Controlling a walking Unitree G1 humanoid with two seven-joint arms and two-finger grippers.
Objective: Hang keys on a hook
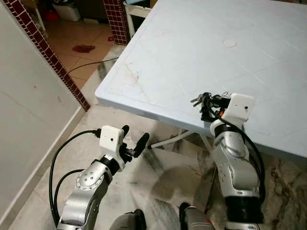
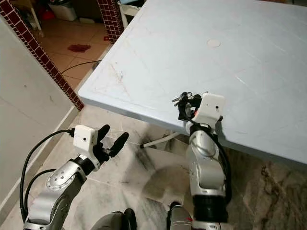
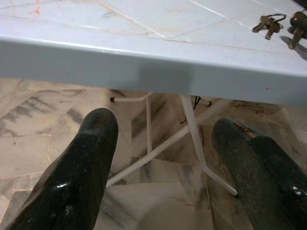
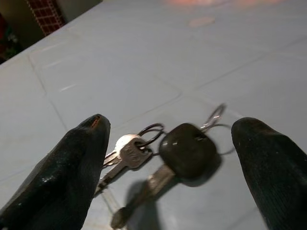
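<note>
A bunch of keys lies on the pale blue table close to its front edge: one black-headed key, two silver keys and wire rings. My right gripper is open and low over the table, one finger on each side of the bunch. From the head, the keys poke out just beyond the right gripper. My left gripper is open and holds nothing. It hangs below and in front of the table's edge, over the floor. The left wrist view catches the keys on the tabletop.
White metal table legs cross under the table. A white wall with a dark red tiled edge stands at the left. A black cable and a red scrap lie on the tiled floor beyond. The floor below is marble.
</note>
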